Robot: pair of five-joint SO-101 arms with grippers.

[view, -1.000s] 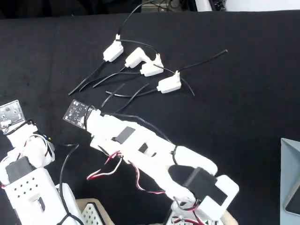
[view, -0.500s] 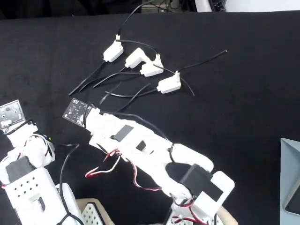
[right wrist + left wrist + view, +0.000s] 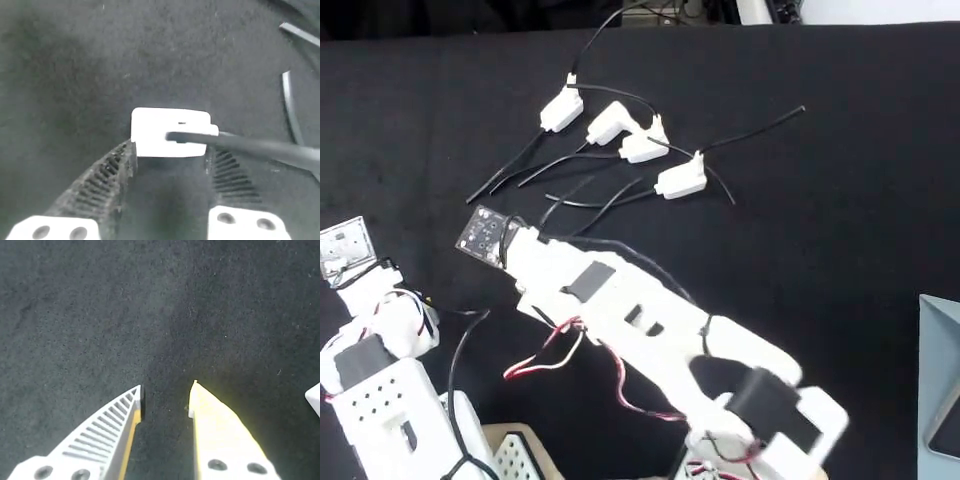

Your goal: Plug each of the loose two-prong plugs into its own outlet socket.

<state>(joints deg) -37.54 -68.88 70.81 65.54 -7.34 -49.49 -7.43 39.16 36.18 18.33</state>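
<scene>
My right hand (image 3: 169,155) is open to pinch the white plug (image 3: 165,125) by its cord end, low over the desk (image 3: 60,60), cord (image 3: 260,147) trailing aside. I reckon that lets the prongs lead toward a socket. My left hand (image 3: 166,395) hangs open, holding nothing, free to brace.

- We saw two white plastic arms; our right arm (image 3: 650,320) wore black rectangular patches and a black motor block.
- Red, white and black wires (image 3: 560,350) looped beneath the right arm.
- A dark square circuit board (image 3: 485,238) capped the right arm's tip.
- The left arm (image 3: 370,390), beside the right arm, had a perforated panel.
- The left gripper (image 3: 167,386) was ribbed white and yellow, the right gripper (image 3: 170,147) ribbed dark, both with screws.
</scene>
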